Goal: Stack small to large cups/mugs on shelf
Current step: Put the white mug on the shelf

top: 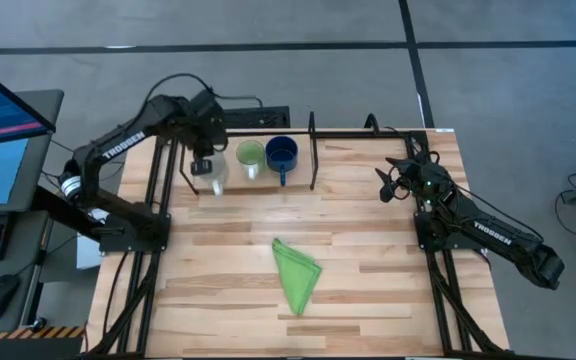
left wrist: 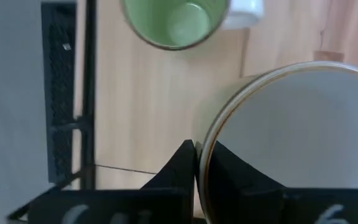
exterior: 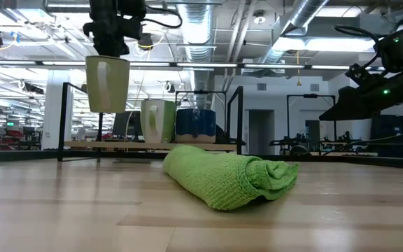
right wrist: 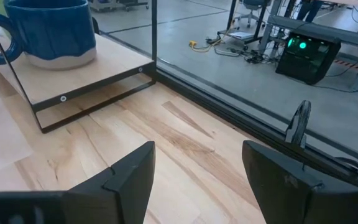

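Observation:
My left gripper (top: 205, 163) is shut on the white mug (exterior: 107, 84), which hangs in the air over the left part of the shelf (exterior: 65, 119), a low black rod rack with a light wooden base. The light green mug (exterior: 158, 120) with a white handle and the dark blue mug (exterior: 198, 122) stand side by side on that base; the wrist view shows the green one (left wrist: 176, 22) just beyond the white mug. My right gripper (right wrist: 197, 162) is open and hovers over the table to the right of the shelf, with the blue mug (right wrist: 48, 31) ahead of it. My left gripper pinches the white mug's rim (left wrist: 205, 158), one finger (left wrist: 229, 171) inside the mug and the other finger (left wrist: 179, 168) outside its wall. The fingers come from above, pointing down. The mug hangs upright below them, lifted clear of the shelf base, mouth up.
A folded green cloth (top: 296, 275) lies on the tabletop in the near middle. The shelf's black uprights (top: 313, 150) stand around the mugs. Bare wood (top: 388, 250) stretches between the cloth and the right arm.

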